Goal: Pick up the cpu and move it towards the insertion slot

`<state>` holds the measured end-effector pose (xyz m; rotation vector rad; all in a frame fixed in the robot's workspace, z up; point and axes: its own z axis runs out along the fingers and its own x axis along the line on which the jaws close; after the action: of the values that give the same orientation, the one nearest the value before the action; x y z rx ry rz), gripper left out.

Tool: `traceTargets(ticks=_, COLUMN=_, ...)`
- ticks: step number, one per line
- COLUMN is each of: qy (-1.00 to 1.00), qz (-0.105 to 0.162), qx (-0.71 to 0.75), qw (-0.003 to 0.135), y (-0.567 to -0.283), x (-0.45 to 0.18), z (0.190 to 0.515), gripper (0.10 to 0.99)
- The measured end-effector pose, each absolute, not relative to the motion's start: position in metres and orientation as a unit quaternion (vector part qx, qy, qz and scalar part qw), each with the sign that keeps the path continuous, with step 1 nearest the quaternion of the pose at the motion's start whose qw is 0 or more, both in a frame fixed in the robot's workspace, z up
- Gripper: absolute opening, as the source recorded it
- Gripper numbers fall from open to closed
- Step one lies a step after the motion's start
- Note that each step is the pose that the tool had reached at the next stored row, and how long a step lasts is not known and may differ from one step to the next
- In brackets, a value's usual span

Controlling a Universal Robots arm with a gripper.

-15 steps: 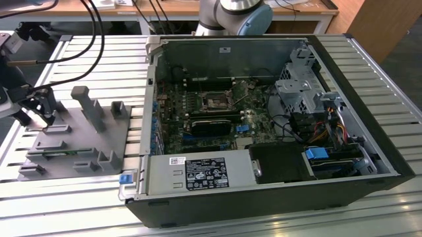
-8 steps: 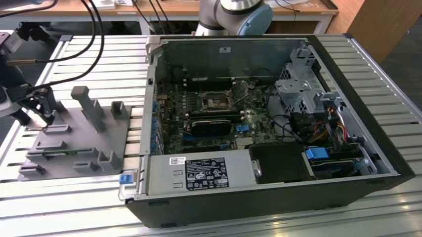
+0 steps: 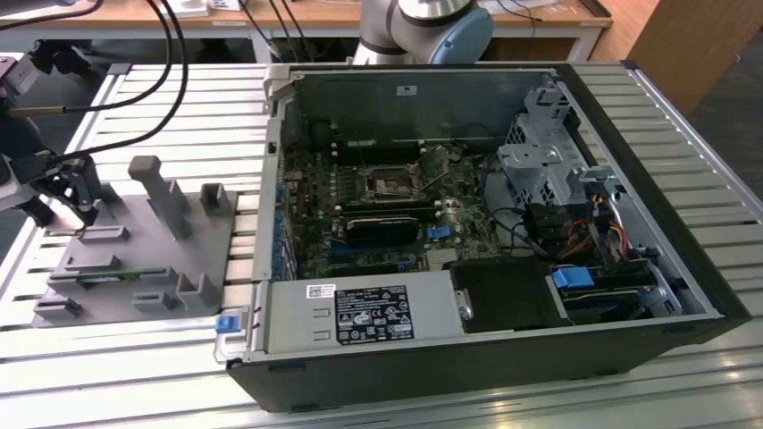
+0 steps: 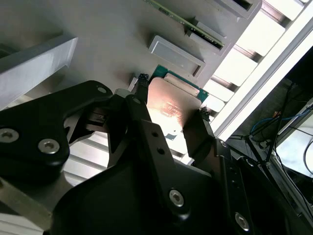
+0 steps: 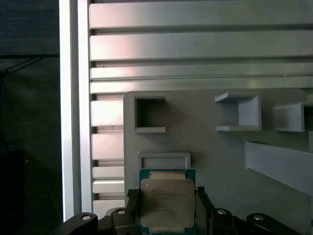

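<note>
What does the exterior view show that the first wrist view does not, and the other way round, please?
The exterior view brings the open computer case and, on its motherboard, the insertion slot. The first wrist view brings the cpu, silver top in a green rim, held between the gripper's two fingers. Both share the grey holder tray and the slatted aluminium table.

A robotics workshop is suggested by a slotted aluminium bench point(image 3: 680, 125), on which an opened computer case point(image 3: 477, 375) and a grey fixture tray point(image 3: 120, 268) are set, with cables point(image 3: 179, 54) draped behind.
</note>
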<state>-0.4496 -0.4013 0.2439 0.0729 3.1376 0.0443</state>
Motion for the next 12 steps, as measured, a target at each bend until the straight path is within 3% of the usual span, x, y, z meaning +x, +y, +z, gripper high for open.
traceTargets(ticks=12, qy=1.0, qz=0.014, qx=0.023, qw=0.001, y=-0.4013, x=-0.4496, z=0.2477, gripper=0.537)
